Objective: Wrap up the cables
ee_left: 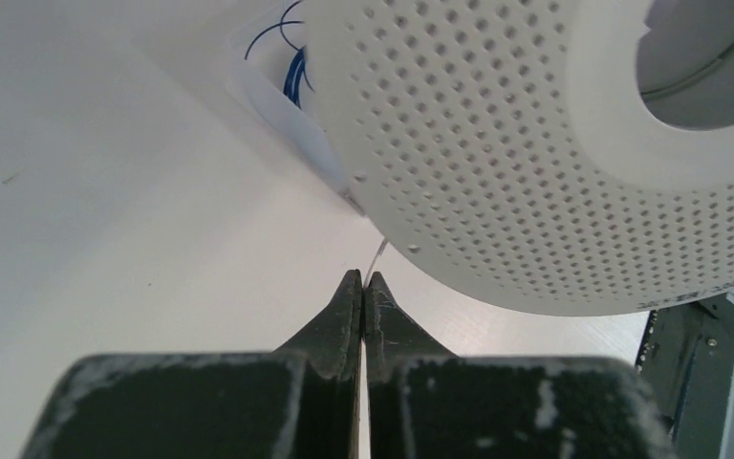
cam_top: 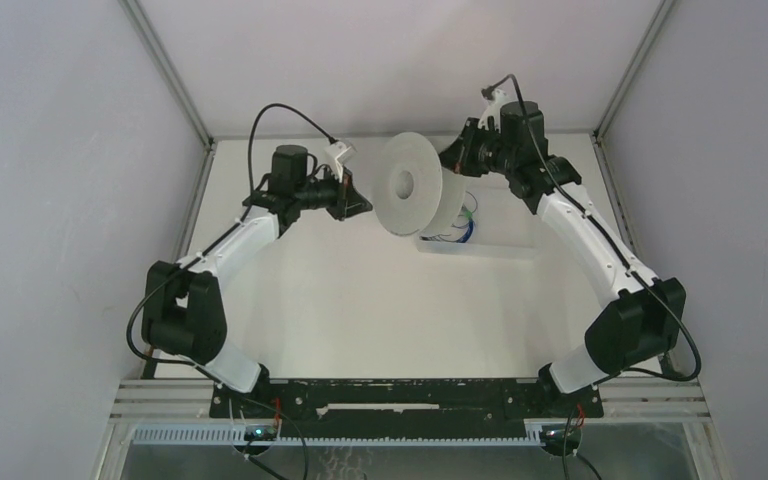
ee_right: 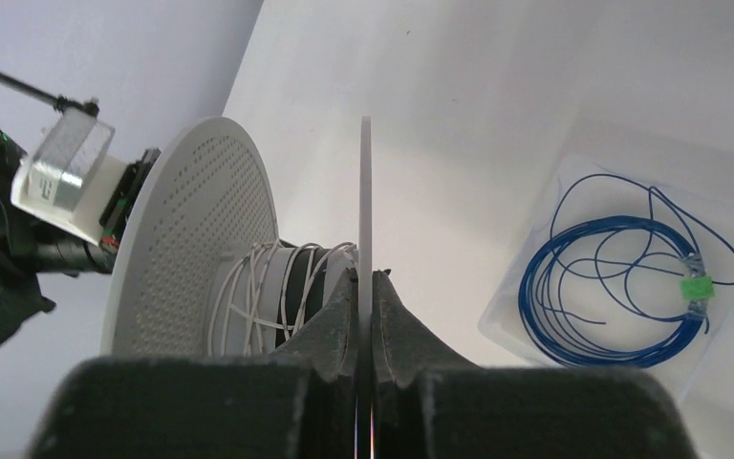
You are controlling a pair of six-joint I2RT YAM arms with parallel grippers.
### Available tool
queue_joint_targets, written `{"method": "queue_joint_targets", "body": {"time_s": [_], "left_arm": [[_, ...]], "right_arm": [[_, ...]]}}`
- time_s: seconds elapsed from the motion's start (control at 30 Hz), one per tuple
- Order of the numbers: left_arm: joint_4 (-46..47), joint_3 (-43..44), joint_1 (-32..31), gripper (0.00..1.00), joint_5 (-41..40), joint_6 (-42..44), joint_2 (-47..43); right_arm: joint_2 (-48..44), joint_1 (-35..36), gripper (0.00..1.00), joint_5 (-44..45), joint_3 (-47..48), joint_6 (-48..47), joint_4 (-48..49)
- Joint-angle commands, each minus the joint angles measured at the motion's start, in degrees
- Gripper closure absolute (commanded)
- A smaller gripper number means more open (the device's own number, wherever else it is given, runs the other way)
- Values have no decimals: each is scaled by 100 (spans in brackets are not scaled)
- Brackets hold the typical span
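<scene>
A white spool (cam_top: 405, 185) with perforated flanges is held up above the table at the back. My right gripper (ee_right: 364, 277) is shut on the edge of its thin flange (ee_right: 365, 182); it shows in the top view (cam_top: 457, 163) behind the spool. A thin white cable (ee_right: 266, 287) is wound in several turns round the hub. My left gripper (ee_left: 363, 280) is shut on a fine pale strand of that cable (ee_left: 378, 252), which runs up behind the perforated flange (ee_left: 497, 143). In the top view the left gripper (cam_top: 363, 205) sits just left of the spool.
A clear shallow tray (ee_right: 503, 323) lies on the table under and right of the spool, holding a coil of blue wire (ee_right: 612, 287) with a green tag (ee_right: 696, 285). It also shows in the top view (cam_top: 495, 243). Walls close in left, right and back.
</scene>
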Motion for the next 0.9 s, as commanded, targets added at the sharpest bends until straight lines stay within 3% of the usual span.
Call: {"method": "queue_joint_targets", "body": {"time_s": [0.0,0.87], "left_arm": [[386,-183,-152,100,166,-238,-151],[884,-180,-871,93,400,-858,311]], "right_arm": [[-15,-168,100,340,551,746,430],[349,-564,100,435,883,1193,194]]}}
